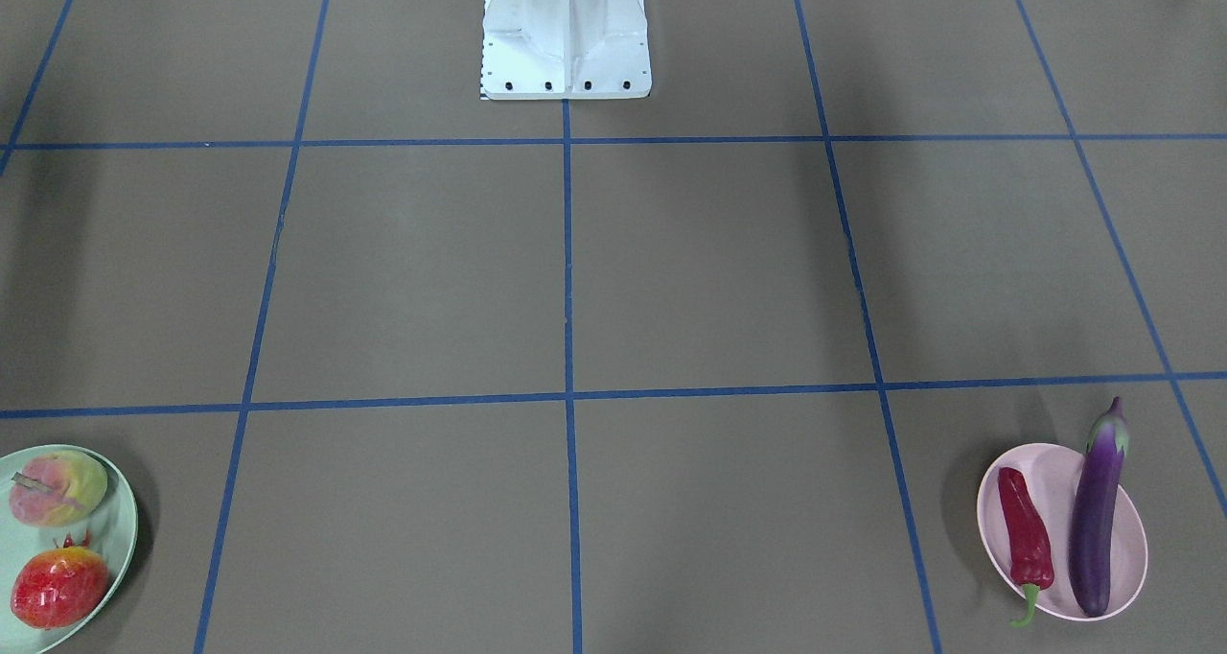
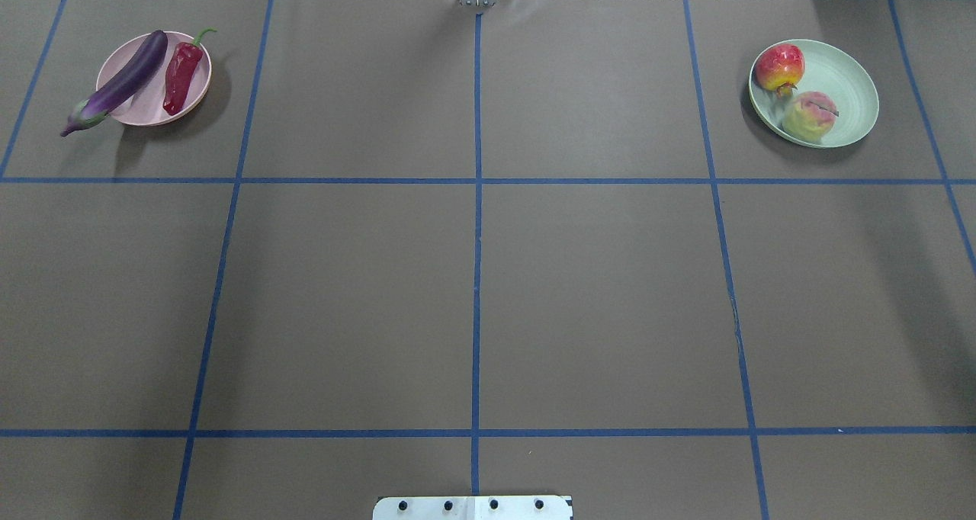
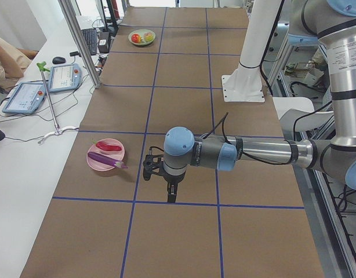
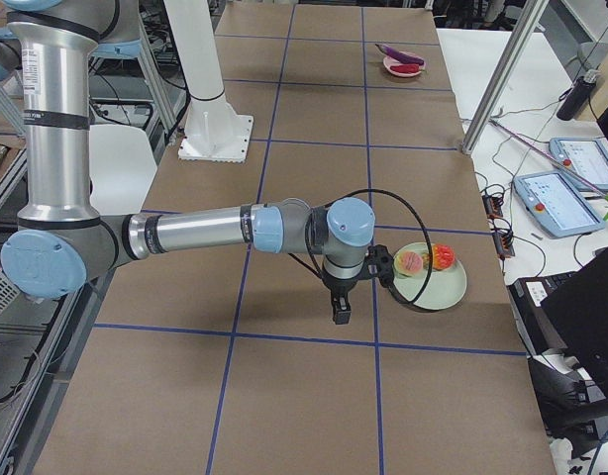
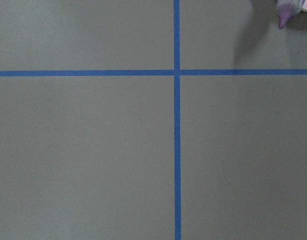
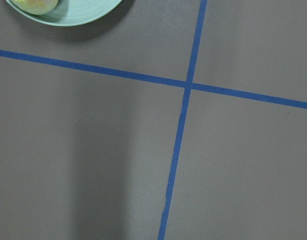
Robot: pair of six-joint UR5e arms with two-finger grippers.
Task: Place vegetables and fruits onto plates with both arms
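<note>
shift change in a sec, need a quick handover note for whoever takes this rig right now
Left gripper: hangs over bare table beside the pink plate; open or shut cannot be told from the side view.
Right gripper: hangs over bare table beside the green plate; again cannot be told.
Vegetables: eggplant and chili lie side by side on the pink plate, with the eggplant's cap end sticking out past the rim.
Fruits: peach and red-orange fruit sit on the green plate.
Done: all four items are on plates.
Left: no placing seems to remain.
</note>
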